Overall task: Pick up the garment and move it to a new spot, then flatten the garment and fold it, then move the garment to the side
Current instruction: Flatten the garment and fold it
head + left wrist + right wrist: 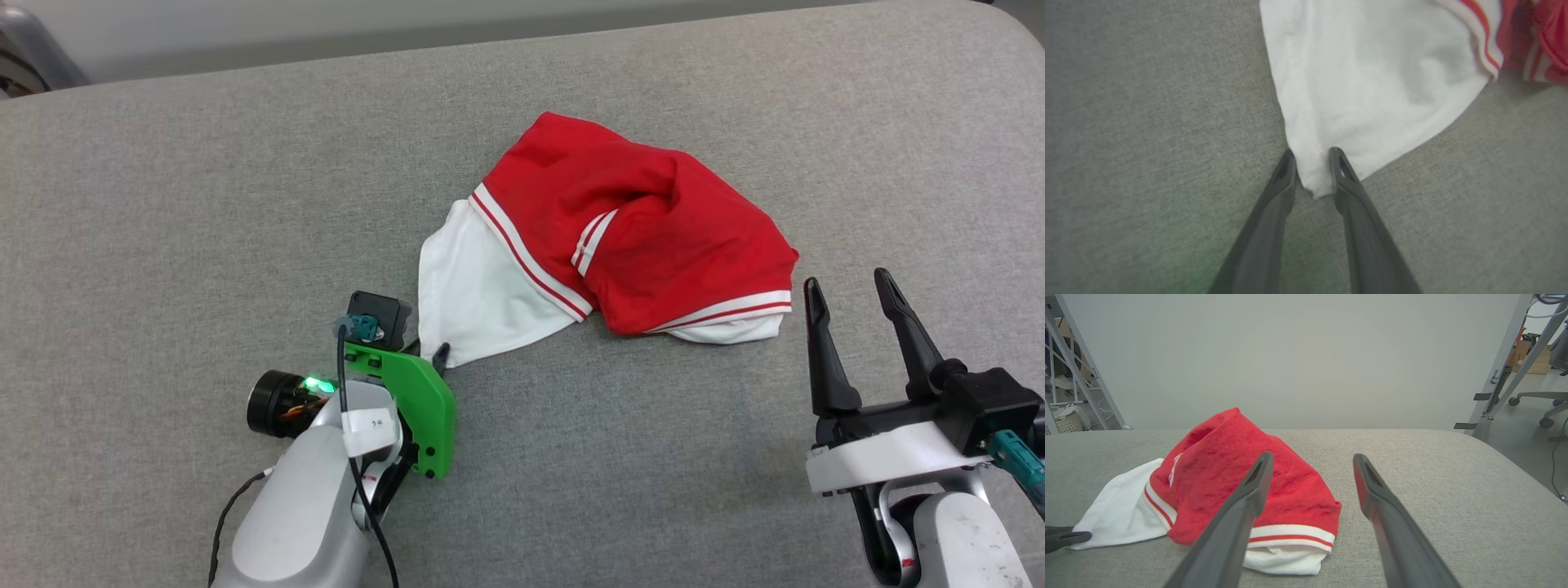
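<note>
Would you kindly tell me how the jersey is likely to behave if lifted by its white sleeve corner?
Probably floppy: the garment lies crumpled in soft folds. Lifted by the sleeve corner between the fingers of the left gripper, the rest would likely hang and trail. It looks thin and light, and may drag on the textured grey surface.

Garment [645, 237] mid cushion [163, 204]; L gripper [1312, 157] at its near-left corner, R gripper [849, 290] apart, near-right.
</note>
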Tool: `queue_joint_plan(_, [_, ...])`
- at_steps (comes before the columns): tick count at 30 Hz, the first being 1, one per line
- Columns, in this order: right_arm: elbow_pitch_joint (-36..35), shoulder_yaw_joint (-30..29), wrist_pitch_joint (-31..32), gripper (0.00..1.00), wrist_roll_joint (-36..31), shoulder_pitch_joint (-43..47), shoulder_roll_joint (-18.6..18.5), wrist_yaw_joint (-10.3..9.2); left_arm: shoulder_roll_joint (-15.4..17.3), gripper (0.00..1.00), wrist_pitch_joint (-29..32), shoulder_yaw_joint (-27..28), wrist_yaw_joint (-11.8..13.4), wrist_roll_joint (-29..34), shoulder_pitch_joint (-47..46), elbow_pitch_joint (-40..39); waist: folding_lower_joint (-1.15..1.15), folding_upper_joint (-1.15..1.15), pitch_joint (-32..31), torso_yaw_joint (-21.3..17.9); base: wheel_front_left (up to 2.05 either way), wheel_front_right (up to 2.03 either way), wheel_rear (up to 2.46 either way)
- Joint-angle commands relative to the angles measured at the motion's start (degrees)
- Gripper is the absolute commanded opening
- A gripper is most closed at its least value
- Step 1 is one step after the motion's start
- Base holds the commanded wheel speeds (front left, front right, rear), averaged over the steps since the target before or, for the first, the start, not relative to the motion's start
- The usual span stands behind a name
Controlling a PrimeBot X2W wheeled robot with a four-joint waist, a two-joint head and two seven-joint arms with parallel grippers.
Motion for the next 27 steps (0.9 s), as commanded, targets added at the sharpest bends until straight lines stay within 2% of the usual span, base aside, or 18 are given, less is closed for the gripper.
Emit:
queue_joint_plan(1, [0.1, 0.0, -0.3, 1.0, 0.5, -1.0, -0.1, -0.05, 0.5, 0.0, 1.2, -0.8, -0.3, 0.3, 0.7, 1.9, 0.0, 0.63, 0.2, 0.0, 0.0, 0.0, 0.0])
queue_joint_plan(7, [1.0, -0.9, -0.3, 1.0, 0.4, -0.7, -0.1, -0.05, 1.5, 0.0, -4.8, 2.7, 1.6, -1.7, 2.2, 0.7, 0.0, 0.63, -1.7, 2.2, 0.0, 0.0, 0.0])
queue_joint_plan(13, [1.6, -1.3, -0.3, 1.0, 0.3, 0.3, -0.1, -0.05, 4.3, 0.0, -11.2, 7.9, 3.7, -3.7, 4.7, -4.6, 0.0, 0.63, -4.3, 5.0, 0.0, 0.0, 0.0])
queue_joint_plan(20, [2.4, -1.2, -0.3, 1.0, 0.0, 1.0, -0.1, -0.05, 8.4, 0.0, -12.5, 14.2, 6.2, -6.1, 8.0, -11.0, 0.0, 0.63, -5.8, 7.3, 0.0, 0.0, 0.0])
queue_joint_plan(27, [2.9, -0.8, -0.3, 1.0, -0.2, 0.7, -0.1, -0.05, 10.7, 0.0, -12.0, 17.2, 7.9, -7.2, 10.1, -10.6, 0.0, 0.63, -5.4, 7.7, 0.0, 0.0, 0.0])
